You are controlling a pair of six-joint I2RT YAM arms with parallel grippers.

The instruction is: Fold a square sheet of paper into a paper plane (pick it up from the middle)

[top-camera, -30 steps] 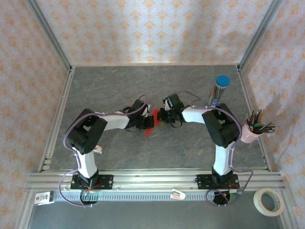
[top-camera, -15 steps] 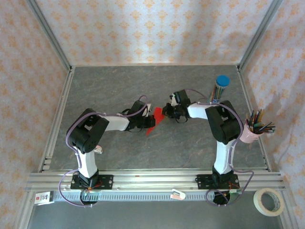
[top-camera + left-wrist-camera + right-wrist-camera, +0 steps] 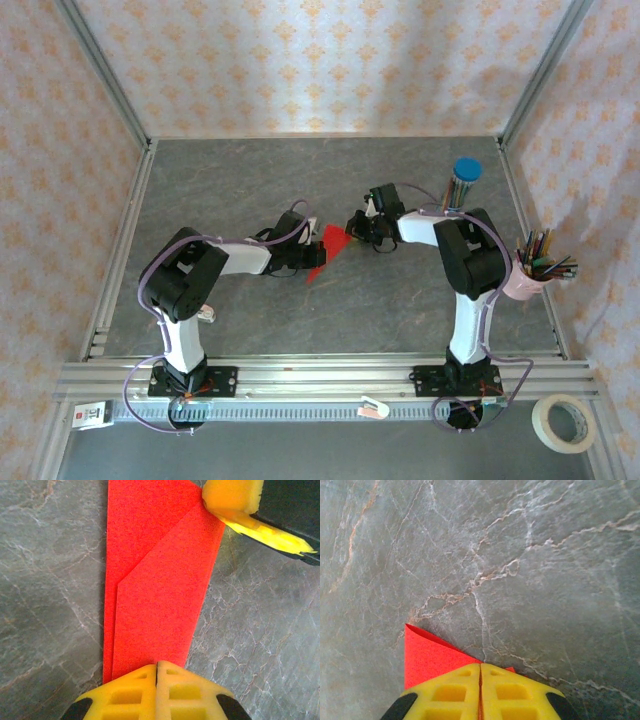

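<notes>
The square sheet of paper (image 3: 328,246) is bright red and folded into a long narrow shape with a diagonal crease (image 3: 155,580). It spans the gap between both grippers just above the grey table. My left gripper (image 3: 308,258) is shut on its near end (image 3: 157,666). My right gripper (image 3: 352,228) is shut on the far corner, and one of its yellow fingertips (image 3: 235,500) shows at the top right of the left wrist view. In the right wrist view a red flap (image 3: 427,656) sticks out left of the shut right gripper (image 3: 480,666).
A blue-capped tube of coloured pencils (image 3: 462,185) stands at the back right, close behind the right arm. A pink cup of pencils (image 3: 535,272) sits at the right edge. A tape roll (image 3: 564,423) lies beyond the front rail.
My right gripper has drawn back and to the right, away from the left one. The red paper now stretches out longer between them. The left gripper has stayed put.
</notes>
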